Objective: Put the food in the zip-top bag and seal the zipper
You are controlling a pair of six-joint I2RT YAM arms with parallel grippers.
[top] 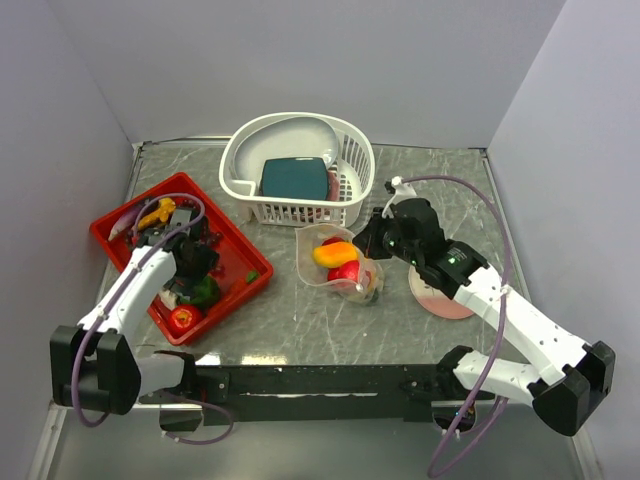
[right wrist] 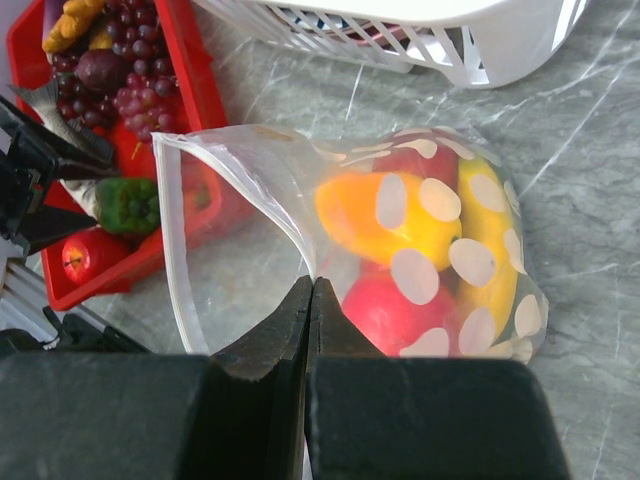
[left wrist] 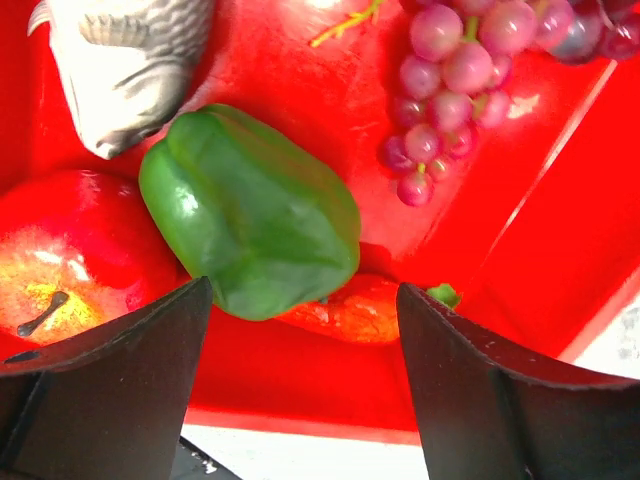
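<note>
The spotted zip-top bag [top: 340, 262] lies mid-table with its mouth open to the left; inside are an orange-yellow piece [right wrist: 385, 220] and a red fruit [right wrist: 390, 310]. My right gripper [right wrist: 312, 285] is shut on the bag's rim at the zipper strip [right wrist: 178, 240], holding the mouth open. My left gripper [left wrist: 300, 310] is open low over the red tray [top: 240, 250], its jaws either side of a green pepper [left wrist: 250, 215]. Beside the pepper lie a red apple [left wrist: 70, 250], an orange-red piece [left wrist: 350, 308] and purple grapes [left wrist: 455, 70].
A white slotted basket [top: 297, 165] holding a teal block [top: 295, 178] stands behind the bag. A pink plate [top: 440, 298] lies under the right arm. A grey toy fish [left wrist: 120, 60] lies in the tray by the pepper.
</note>
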